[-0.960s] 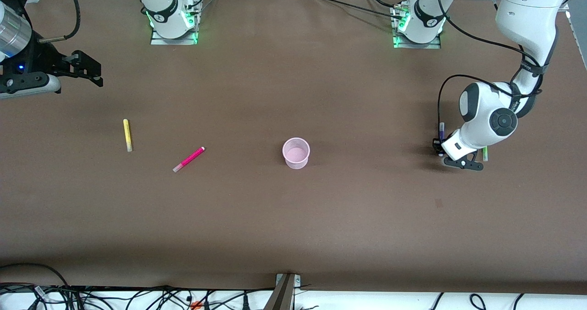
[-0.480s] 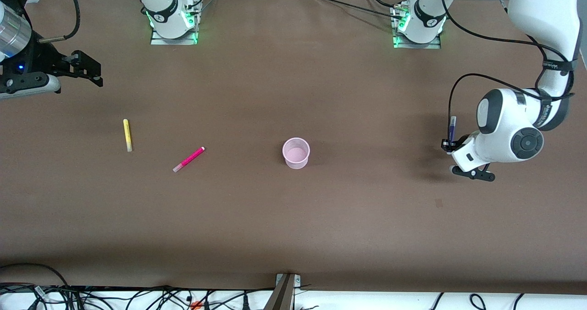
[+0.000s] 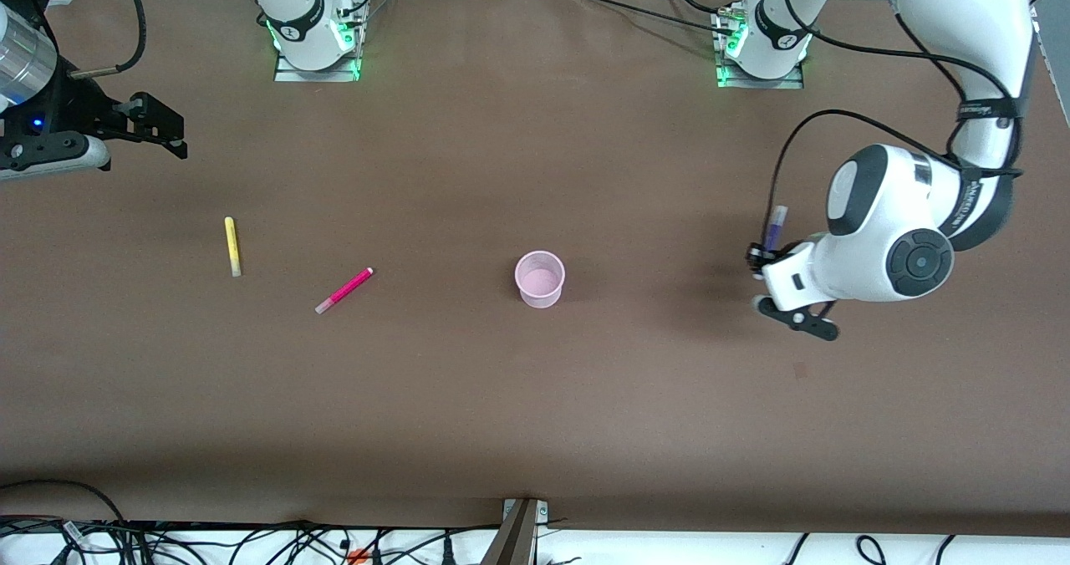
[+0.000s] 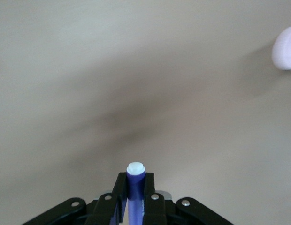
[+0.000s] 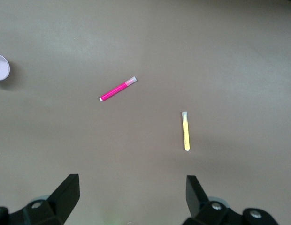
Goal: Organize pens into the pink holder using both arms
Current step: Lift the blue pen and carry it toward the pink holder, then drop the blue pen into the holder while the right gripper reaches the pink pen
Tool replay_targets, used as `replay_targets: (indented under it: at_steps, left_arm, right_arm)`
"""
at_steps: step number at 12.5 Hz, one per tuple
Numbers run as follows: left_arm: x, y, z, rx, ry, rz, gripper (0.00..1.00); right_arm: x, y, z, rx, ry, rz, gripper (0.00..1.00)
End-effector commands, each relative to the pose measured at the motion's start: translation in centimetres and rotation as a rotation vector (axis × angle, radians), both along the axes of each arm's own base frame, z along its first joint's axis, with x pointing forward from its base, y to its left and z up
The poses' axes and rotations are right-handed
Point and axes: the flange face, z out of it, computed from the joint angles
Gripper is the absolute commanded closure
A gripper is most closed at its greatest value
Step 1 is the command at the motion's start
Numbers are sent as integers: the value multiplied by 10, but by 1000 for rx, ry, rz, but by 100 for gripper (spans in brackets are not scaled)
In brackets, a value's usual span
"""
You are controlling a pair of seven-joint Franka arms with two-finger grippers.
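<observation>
Left end effector (image 3: pixel 759 257) pinching blue pen (image 3: pixel 776 225), airborne over desk (image 3: pixel 535 398), holder (image 3: pixel 540 278) well apart. My worry: short grip, pen could slip. Right end effector (image 5: pixel 131 194) spread, waiting over yellow pen (image 5: pixel 185 131).

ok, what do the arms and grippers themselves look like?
Both arms are glossy white with black joint bands, dark round joint caps and trailing black cables. The left gripper and the right gripper are black, with two flat fingers. Green lights glow at the bases.

Right hand (image 5: pixel 129 197) spread wide above magenta pen (image 5: pixel 118 88), yellow pen (image 5: pixel 186 131), perhaps holder (image 5: pixel 1 67).
</observation>
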Motion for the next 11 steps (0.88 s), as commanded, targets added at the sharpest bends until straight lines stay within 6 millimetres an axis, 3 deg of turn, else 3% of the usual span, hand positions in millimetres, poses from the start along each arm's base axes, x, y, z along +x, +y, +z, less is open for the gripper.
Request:
replay_targets:
  at_steps: [1, 3, 5, 7, 9, 11]
  left_arm:
    - [31, -32, 5, -349, -17, 22, 100]
    - [42, -49, 7, -570, -78, 50, 100]
    - [40, -96, 7, -729, -147, 76, 100]
    - [41, -145, 14, -745, -367, 47, 100]
    - [28, -182, -4, -698, -511, -22, 100]
    - [6, -217, -24, -651, -634, -130, 100]
  right_arm:
    - [-4, 0, 5, 12, -12, 5, 0]
    - [-3, -1, 5, 12, -12, 3, 0]
    - [-3, 0, 4, 16, -11, 2, 0]
    - [-1, 0, 4, 18, -19, 0, 0]
    - [0, 3, 2, 13, -13, 6, 0]
    - [2, -10, 0, 17, -11, -16, 0]
